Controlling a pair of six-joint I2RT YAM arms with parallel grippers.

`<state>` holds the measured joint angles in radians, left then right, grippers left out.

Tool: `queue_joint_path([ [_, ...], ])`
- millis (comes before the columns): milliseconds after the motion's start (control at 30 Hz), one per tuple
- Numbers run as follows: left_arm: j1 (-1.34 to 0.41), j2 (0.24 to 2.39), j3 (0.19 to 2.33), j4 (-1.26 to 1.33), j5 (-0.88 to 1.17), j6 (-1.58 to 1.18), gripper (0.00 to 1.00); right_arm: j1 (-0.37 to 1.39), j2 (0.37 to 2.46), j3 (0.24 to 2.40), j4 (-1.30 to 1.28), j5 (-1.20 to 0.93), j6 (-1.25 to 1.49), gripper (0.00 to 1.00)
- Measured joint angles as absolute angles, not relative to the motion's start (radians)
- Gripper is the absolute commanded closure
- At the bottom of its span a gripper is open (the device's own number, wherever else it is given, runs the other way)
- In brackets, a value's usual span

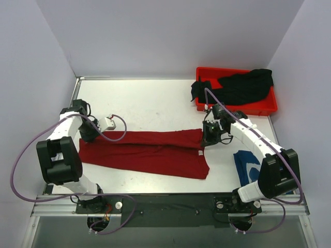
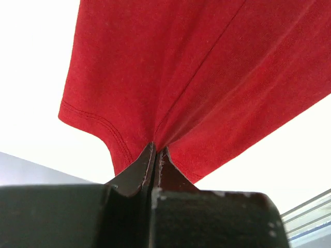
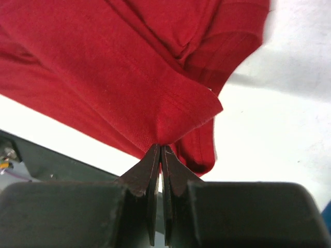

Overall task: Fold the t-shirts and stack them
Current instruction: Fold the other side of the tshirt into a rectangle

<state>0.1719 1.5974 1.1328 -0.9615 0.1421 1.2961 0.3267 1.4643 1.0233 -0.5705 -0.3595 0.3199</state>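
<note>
The dark red t-shirt (image 1: 147, 152) is stretched in a long band across the table between my two grippers. My left gripper (image 1: 89, 135) is shut on its left end; in the left wrist view the jaws (image 2: 156, 150) pinch the cloth (image 2: 196, 77) near a hemmed edge. My right gripper (image 1: 208, 137) is shut on its right end; in the right wrist view the jaws (image 3: 161, 148) pinch a fold of the cloth (image 3: 103, 67). The black t-shirt (image 1: 243, 85) lies crumpled in the red tray (image 1: 269, 108). The blue t-shirt (image 1: 245, 166) with white print lies at the right, partly hidden under my right arm.
The red plastic tray stands at the back right corner. Grey walls close the left, back and right sides. A black bar (image 1: 170, 202) with the arm bases runs along the near edge. Purple cables loop off both arms.
</note>
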Motion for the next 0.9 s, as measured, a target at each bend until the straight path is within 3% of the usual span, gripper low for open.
queue_joint_path([
  [167,0.177,1.649,1.143,-0.990,0.144,1.293,0.91,0.342,1.400,1.013,-0.596,-0.478,0.295,1.00],
  [233,0.178,1.659,1.123,-0.991,0.142,1.294,0.82,0.375,1.395,0.986,-0.596,-0.506,0.289,1.00],
  [367,0.178,1.669,1.074,-0.997,0.132,1.304,0.53,0.438,1.442,0.911,-0.612,-0.541,0.290,1.00],
  [600,0.178,1.670,1.066,-0.994,0.113,1.319,0.41,0.432,1.562,0.884,-0.627,-0.500,0.307,0.98],
  [700,0.178,1.670,1.071,-0.991,0.105,1.322,0.39,0.411,1.562,0.884,-0.640,-0.466,0.314,0.79],
  [733,0.178,1.670,1.078,-0.993,0.104,1.324,0.33,0.397,1.562,0.884,-0.647,-0.453,0.316,0.69],
  [833,0.178,1.670,1.114,-1.006,0.101,1.335,0.27,0.364,1.561,0.887,-0.677,-0.421,0.306,0.59],
  [867,0.178,1.670,1.131,-1.017,0.103,1.343,0.13,0.356,1.559,0.893,-0.694,-0.408,0.297,0.58],
  [900,0.178,1.670,1.145,-1.028,0.108,1.349,0.13,0.355,1.554,0.899,-0.705,-0.403,0.289,0.58],
])
